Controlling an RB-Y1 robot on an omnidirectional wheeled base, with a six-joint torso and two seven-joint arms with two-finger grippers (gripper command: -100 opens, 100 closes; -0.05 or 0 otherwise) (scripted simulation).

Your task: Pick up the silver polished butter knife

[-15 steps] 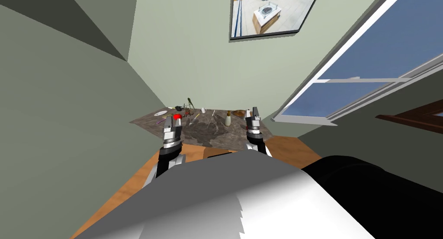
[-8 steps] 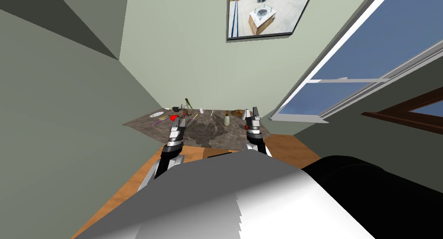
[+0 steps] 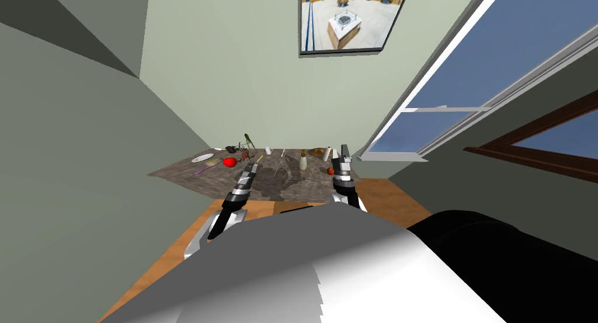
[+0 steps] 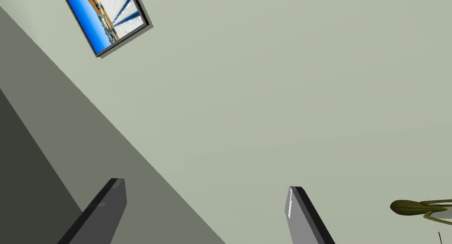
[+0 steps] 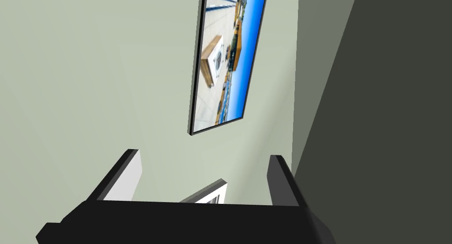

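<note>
Reaching left gripper [image 3: 254,164] farther across marbled table [image 3: 181,174] toward butter knife [image 3: 281,159], fingers holding apart; right gripper [image 3: 339,152] hovering spread near brown bowl [image 3: 318,153], contents indiscernible.

You look into a corner of pale green walls [image 3: 233,74], the left-hand one in shade. A framed picture [image 3: 344,18] of a sunlit terrace hangs high on the far wall. To your right a white-framed window [image 3: 467,80] shows flat blue sky above its sill [image 3: 394,156], with a dark brown-framed window [image 3: 543,150] beside it. The mottled grey-brown surface [image 3: 181,173] stands on an orange wooden floor [image 3: 385,200]
</note>
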